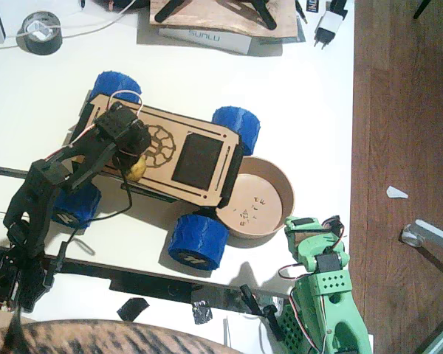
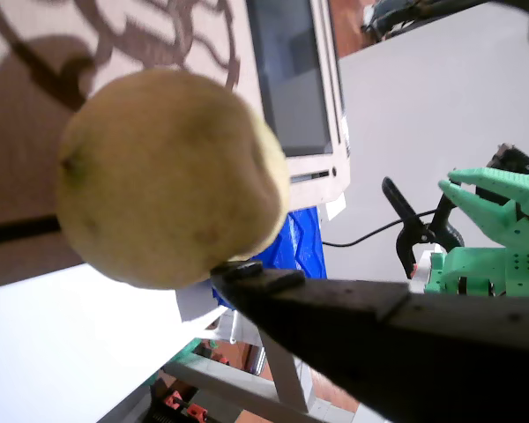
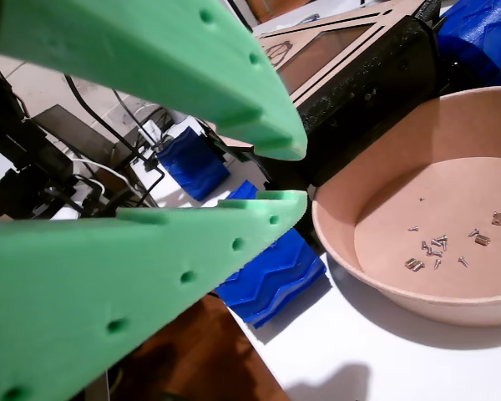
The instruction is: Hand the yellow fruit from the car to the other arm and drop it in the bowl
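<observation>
Black left gripper (image 1: 133, 158) clamps the small dull-yellow, brown-flecked fruit (image 2: 172, 176) over the plywood car (image 1: 199, 158).
Green right gripper (image 3: 292, 175) narrowly parted, holding nothing, beside the tan bowl (image 3: 359, 267).

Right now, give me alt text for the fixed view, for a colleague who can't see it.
The black left gripper is on the yellow fruit atop the plywood car with its blue wheels. The tan bowl sits against the car's right end, small bits inside, and the green right gripper waits open just below it.

A white table (image 1: 310, 88) stands on a brown wooden floor (image 1: 406, 110), brightly lit.
</observation>
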`<act>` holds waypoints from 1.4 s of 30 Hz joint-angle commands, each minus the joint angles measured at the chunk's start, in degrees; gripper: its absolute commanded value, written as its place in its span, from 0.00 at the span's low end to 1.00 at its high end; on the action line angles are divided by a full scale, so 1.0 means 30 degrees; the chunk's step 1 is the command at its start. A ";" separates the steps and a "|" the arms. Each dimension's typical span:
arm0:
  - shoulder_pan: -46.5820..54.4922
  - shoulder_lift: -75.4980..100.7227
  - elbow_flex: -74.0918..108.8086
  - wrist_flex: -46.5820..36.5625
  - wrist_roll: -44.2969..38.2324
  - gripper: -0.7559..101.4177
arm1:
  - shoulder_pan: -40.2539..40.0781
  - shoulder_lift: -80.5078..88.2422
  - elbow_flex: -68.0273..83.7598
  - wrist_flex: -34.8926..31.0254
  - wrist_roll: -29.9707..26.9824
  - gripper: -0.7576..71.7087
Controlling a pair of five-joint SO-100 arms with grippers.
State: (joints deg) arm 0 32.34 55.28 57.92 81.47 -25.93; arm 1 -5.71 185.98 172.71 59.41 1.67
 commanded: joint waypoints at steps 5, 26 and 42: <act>-0.0029 -0.0352 -0.0586 -0.0791 0.0205 0.41 | 0.0205 0.0059 -0.0205 -0.0176 -0.0205 0.01; -0.0029 -0.0322 -0.0586 -0.0967 0.0205 0.01 | 0.0234 0.0059 -0.0205 -0.0176 -0.0176 0.01; 0.0000 0.3223 -0.0469 0.0322 0.0176 0.01 | 0.0176 0.0059 -0.0234 -0.0176 -0.0381 0.01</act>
State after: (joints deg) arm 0 32.26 55.20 58.10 80.60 -25.84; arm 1 -5.36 185.98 172.71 59.41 1.49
